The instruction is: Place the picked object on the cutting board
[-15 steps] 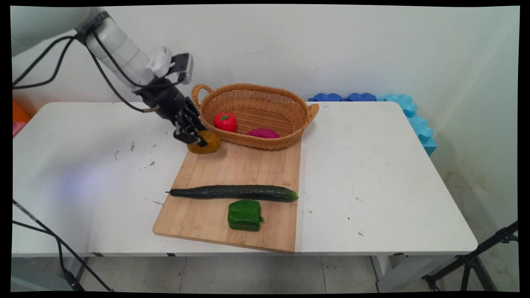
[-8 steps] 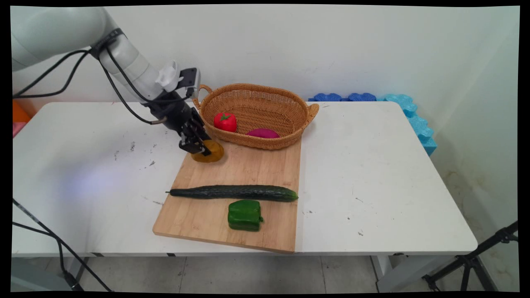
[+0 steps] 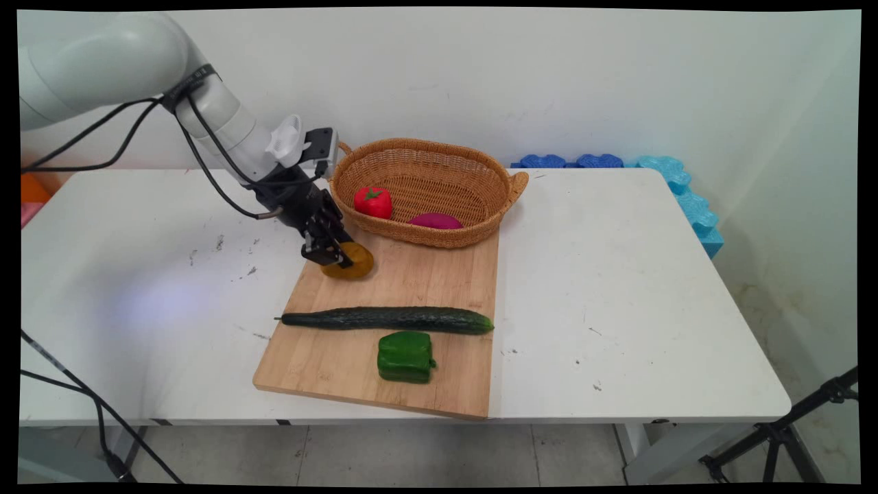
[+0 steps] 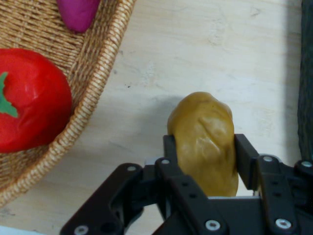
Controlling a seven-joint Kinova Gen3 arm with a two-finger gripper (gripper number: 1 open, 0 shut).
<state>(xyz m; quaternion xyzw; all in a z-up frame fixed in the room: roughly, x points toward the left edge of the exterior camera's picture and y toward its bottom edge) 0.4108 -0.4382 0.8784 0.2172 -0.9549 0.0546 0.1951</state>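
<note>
1. Gripper (image 3: 336,255) clamped on a potato (image 3: 355,263), one black finger (image 4: 170,147) pressed to each flank, jaws closed onto it rather than together.
2. Potato low over the far left corner of the board (image 3: 411,281), just beside the basket (image 3: 511,182). Cannot tell whether resting on the wood or a little above it.
3. Potato: ochre-brown, lumpy oval, dull skin with shallow dents; looks firm between the pads.
4. Board: pale wood in glued strips, flat, smooth, lying on the white table (image 3: 617,274).
5. Basket: woven wicker, oval, looped handles at both ends. Inside, a glossy red tomato (image 3: 373,202) with a green stalk cap, and a smooth purple thing (image 3: 435,221), too little shown to name.
6. Nearer on the board, well apart from the gripper: a long dark cucumber (image 3: 387,320) lying crosswise, and just in front of it a blocky green pepper (image 3: 406,357).
</note>
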